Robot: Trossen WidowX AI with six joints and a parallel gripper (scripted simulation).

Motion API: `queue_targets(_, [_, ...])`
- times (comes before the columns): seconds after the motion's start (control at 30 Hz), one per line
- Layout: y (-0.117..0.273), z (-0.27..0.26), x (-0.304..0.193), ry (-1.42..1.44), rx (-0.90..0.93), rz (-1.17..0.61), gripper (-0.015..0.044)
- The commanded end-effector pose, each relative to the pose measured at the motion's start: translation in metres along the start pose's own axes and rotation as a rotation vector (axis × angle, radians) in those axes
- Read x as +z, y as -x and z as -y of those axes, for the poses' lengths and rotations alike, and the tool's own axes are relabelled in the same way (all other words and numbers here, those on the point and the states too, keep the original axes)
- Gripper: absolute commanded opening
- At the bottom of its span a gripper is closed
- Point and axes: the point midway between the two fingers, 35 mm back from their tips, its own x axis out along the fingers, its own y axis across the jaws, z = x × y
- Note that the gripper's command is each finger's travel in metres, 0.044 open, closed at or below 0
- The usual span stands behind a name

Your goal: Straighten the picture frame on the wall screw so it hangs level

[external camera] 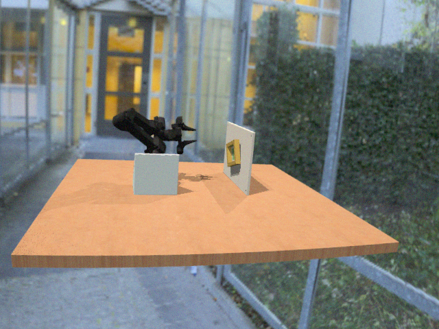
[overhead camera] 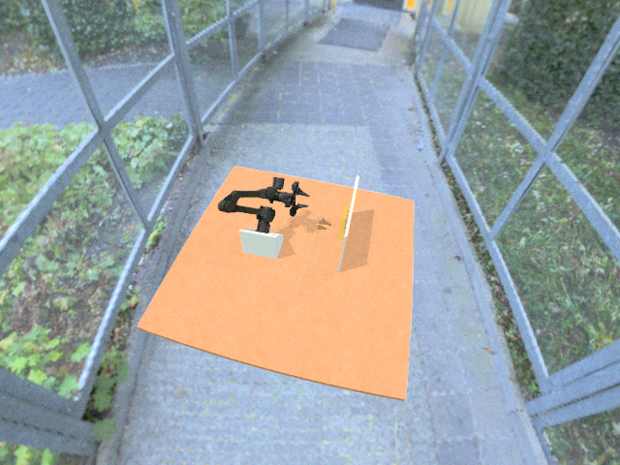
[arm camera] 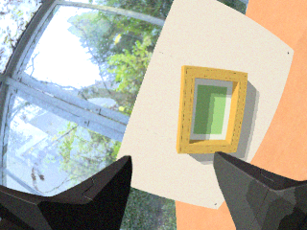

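Frame (overhead camera: pixel 342 226) (external camera: pixel 237 152) (arm camera: pixel 187 110) is still to be levelled: it hangs crooked on the upright board (overhead camera: pixel 352 207) (external camera: pixel 245 166) (arm camera: pixel 155 110), its near side looking too high. Nearest on the counter (overhead camera: pixel 280 310) (external camera: pixel 198 226) (arm camera: pixel 289 144) stands a pale block (overhead camera: pixel 261 245) (external camera: pixel 156 175), partly in front of the arm (overhead camera: pixel 245 195) (external camera: pixel 135 123). Beyond the block, the claw (overhead camera: pixel 308 200) (external camera: pixel 195 135) (arm camera: pixel 173 160) is fairly wide and holds nothing, left of the board and well apart from it. Both screw and notched strip are hidden, so I can't tell how many notches are done. What's left, I judge, is at least one small lift and a shift toward the near side, then letting go and looking again. Since nothing grips it, the present tilt can be read now.
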Motion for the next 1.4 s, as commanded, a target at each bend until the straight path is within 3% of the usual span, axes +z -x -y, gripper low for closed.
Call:
queue_targets(0.0, [0.0,0.0,0.001,-0.005,0.004,0.004,0.026])
queue_targets(0.2, [-0.003,0.001,-0.002,-0.003,-0.001,-0.001,0.026])
queue_targets(0.67, [-0.069,0.033,-0.015,-0.068,-0.035,-0.021,0.026])
queue_targets(1.17, [-0.079,0.037,-0.008,-0.071,-0.037,-0.021,0.026])
queue_targets(1.37, [-0.104,0.034,-0.013,-0.07,-0.036,-0.022,0.026])
